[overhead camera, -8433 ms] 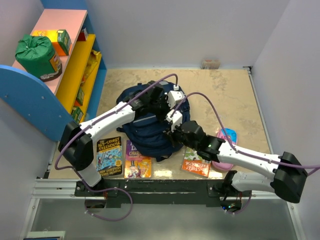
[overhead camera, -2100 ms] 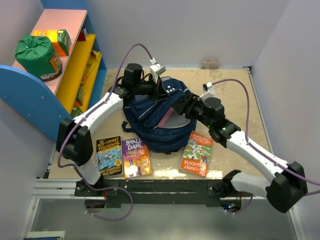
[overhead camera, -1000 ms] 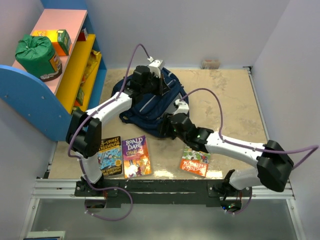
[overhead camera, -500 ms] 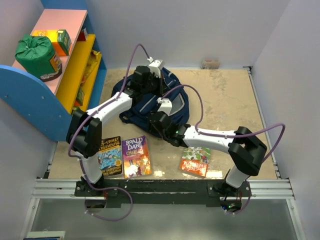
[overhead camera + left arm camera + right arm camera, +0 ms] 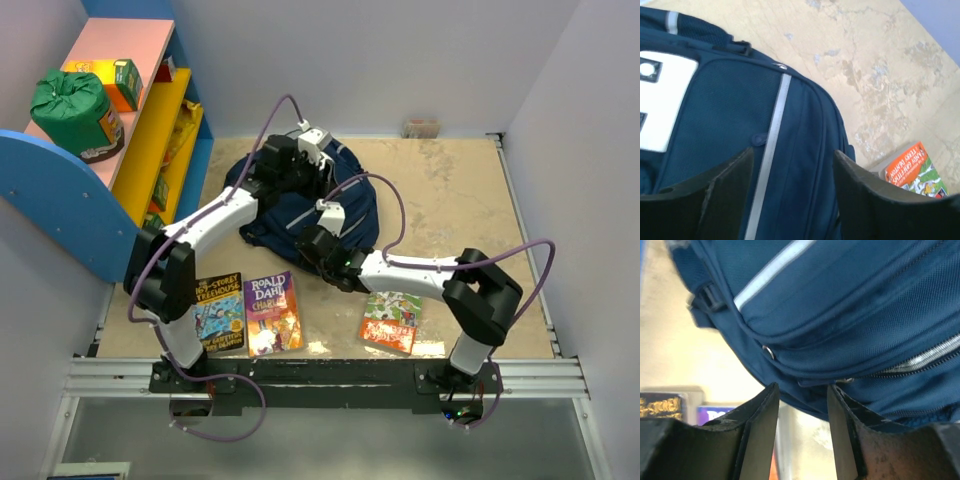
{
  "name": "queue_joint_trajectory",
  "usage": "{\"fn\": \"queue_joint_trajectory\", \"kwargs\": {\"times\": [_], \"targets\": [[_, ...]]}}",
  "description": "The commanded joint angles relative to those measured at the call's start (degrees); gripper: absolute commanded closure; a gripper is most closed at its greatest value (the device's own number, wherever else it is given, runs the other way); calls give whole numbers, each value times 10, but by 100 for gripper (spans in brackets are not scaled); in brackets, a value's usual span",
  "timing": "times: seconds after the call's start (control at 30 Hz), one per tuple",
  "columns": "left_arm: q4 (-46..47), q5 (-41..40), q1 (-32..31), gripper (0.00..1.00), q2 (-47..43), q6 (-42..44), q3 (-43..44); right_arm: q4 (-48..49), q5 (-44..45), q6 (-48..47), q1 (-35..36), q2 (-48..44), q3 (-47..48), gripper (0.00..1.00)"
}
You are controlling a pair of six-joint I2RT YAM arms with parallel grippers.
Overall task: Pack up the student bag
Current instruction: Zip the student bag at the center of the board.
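The student bag (image 5: 300, 210), navy blue with a grey stripe, lies on the tan table towards the back left. My left gripper (image 5: 310, 172) hovers over its far part. In the left wrist view the left gripper (image 5: 792, 152) is open above the bag's front panel (image 5: 725, 115), grey stripe (image 5: 772, 145) and white patch (image 5: 660, 100), holding nothing. My right gripper (image 5: 306, 240) is at the bag's near edge. In the right wrist view the right gripper (image 5: 802, 387) is open just short of the bag's lower seam (image 5: 805, 375), with a zipper tab (image 5: 842, 381) beyond its fingertips.
Three books lie along the near edge: one (image 5: 218, 312) at left, a purple one (image 5: 272, 312) beside it, an orange one (image 5: 392, 320) to the right. A shelf (image 5: 150, 120) with a green sack (image 5: 72, 105) stands at left. A small box (image 5: 421, 127) sits by the back wall.
My left gripper is still above the bag, open. My right arm has swung left along the bag's near edge, and its jaws have narrowed somewhat.
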Motion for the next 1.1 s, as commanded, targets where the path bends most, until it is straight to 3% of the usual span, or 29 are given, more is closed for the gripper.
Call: {"fn": "queue_joint_trajectory", "kwargs": {"times": [0.0,0.27,0.53,1.07], "targets": [[-48,47,20,27,-81,98,-40,5,25,26,-19,4,8,55],[-123,117,69,24,-141,248,-93,0,17,36,-19,-1,-1,62],[-113,157,74,24,-136,394,-183,0,23,52,-19,-25,-26,100],[-29,185,61,18,-105,478,-208,45,6,63,-27,-143,-138,100]]}}
